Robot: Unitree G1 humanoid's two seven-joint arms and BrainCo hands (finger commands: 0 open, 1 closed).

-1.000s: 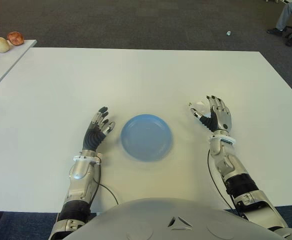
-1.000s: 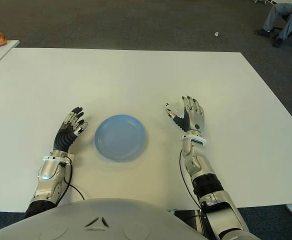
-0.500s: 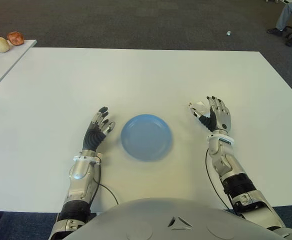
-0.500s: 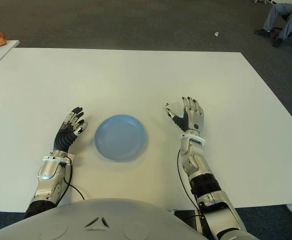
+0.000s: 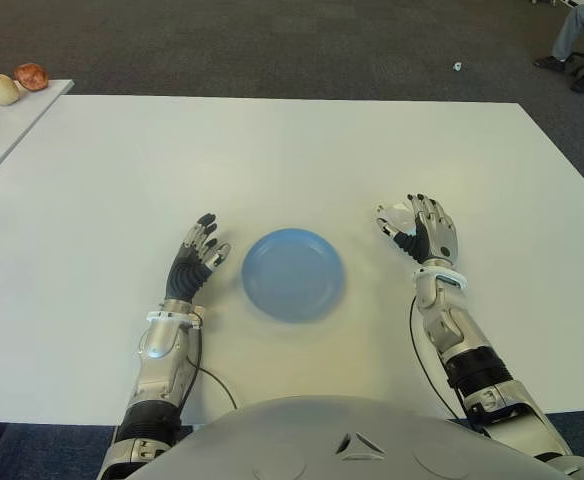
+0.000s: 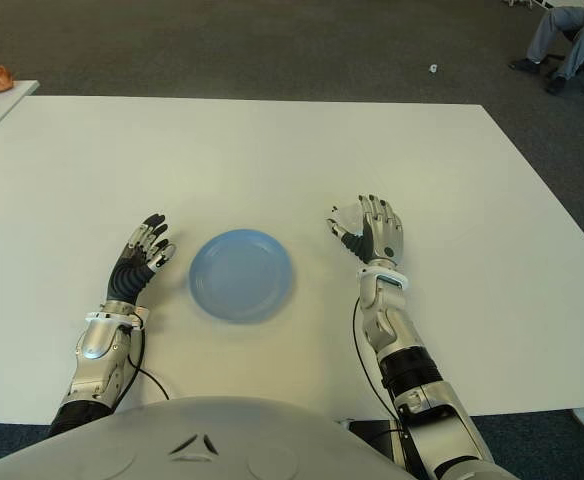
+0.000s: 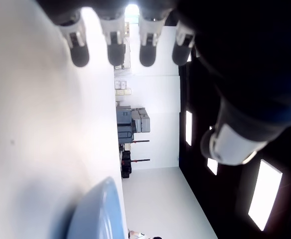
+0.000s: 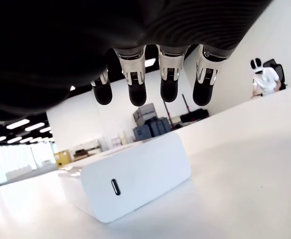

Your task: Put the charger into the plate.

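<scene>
So the charger (image 8: 130, 174), a white block with a USB-C port on its near face, is sitting flat on the white bench (image 5: 272, 150), right of the blue plate (image 5: 293, 273) and apart from it. In the eye views we only catch a sliver of it poking out at the fingertips of our right hand (image 5: 424, 232). That hand is over it with the fingers (image 8: 136, 84) spread and hanging above the top face; the wrist view shows clear daylight between the tips and the block, so nothing's gripped yet. The thumb is out on the plate side.

Our left hand (image 5: 194, 262) shows just left of the plate, fingers relaxed and open, holding nothing. The plate itself has nothing in it.

What we'd worry about from here: the charger is smooth, boxy and low, so if the fingers close too high or off-centre it'll probably squirt out sideways or just get shoved along the bench. It could also skid toward the plate rim and tip up. And if the pinch is weak, it might drop short on the carry over.

Off at the far left there's a side table (image 5: 2, 130) with a few roundish items (image 5: 17, 84), and a person's legs (image 5: 582, 40) at the far right.
</scene>
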